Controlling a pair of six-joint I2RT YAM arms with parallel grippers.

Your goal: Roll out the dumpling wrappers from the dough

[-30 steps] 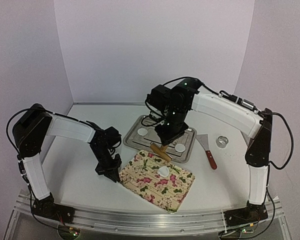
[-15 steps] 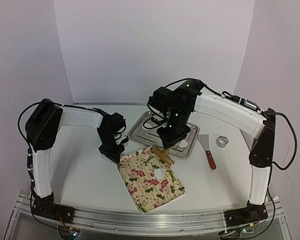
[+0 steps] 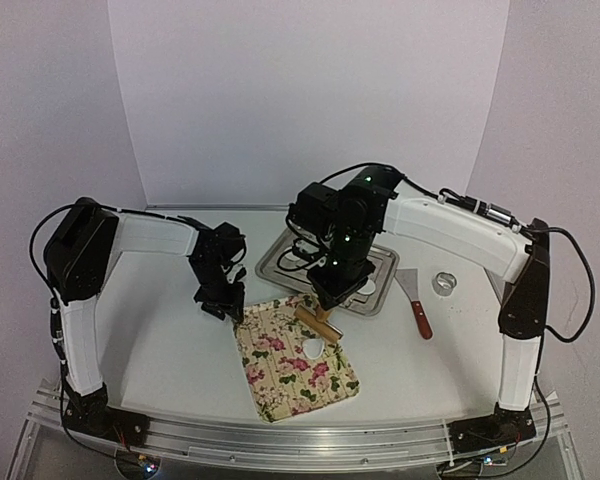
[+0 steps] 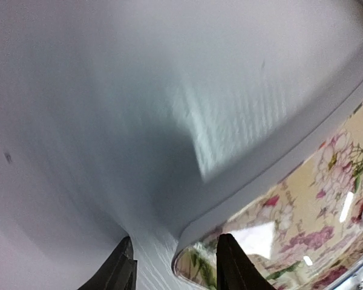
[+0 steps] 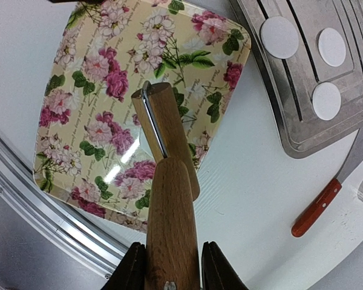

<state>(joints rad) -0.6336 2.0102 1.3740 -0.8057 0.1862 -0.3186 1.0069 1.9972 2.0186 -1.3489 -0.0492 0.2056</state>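
A: Starting from the left, how about the left pincer [image 4: 175,244]?

B: Parted, astride a corner of the flowered board [image 4: 314,193], with a sliver of counter [image 4: 152,266] showing beside one finger [image 4: 126,269]. Looks more like hooking than clamping. Readable only from the left wrist; from above, just a dark shape at the board's edge.

A: And on the board?

B: Seen from above, a small white dough piece [image 3: 313,348] lying near the middle. Hidden from the right wrist, behind the rolling pin [image 5: 168,181].

A: Held how?

B: Clamped by its handle in the right pincer [image 5: 172,269], hanging over the board just beside the dough piece.

A: Farther right, any dumpling wrappers?

B: Three dumpling wrappers [image 5: 279,37], lying flat and apart in the metal tray [image 5: 290,121]. Plain from the right wrist, mostly blocked by the arm from above. Beyond that, a red-handled scraper [image 3: 418,303] and a ring cutter [image 3: 444,283] on the counter.

A: Handling?

B: Probably very light, limp and slightly tacky, so likely to stretch or tear under a hard pinch. Better to slide something under an edge, or nip gently at the rim. For the dough piece, best to press lightly from the centre outward.
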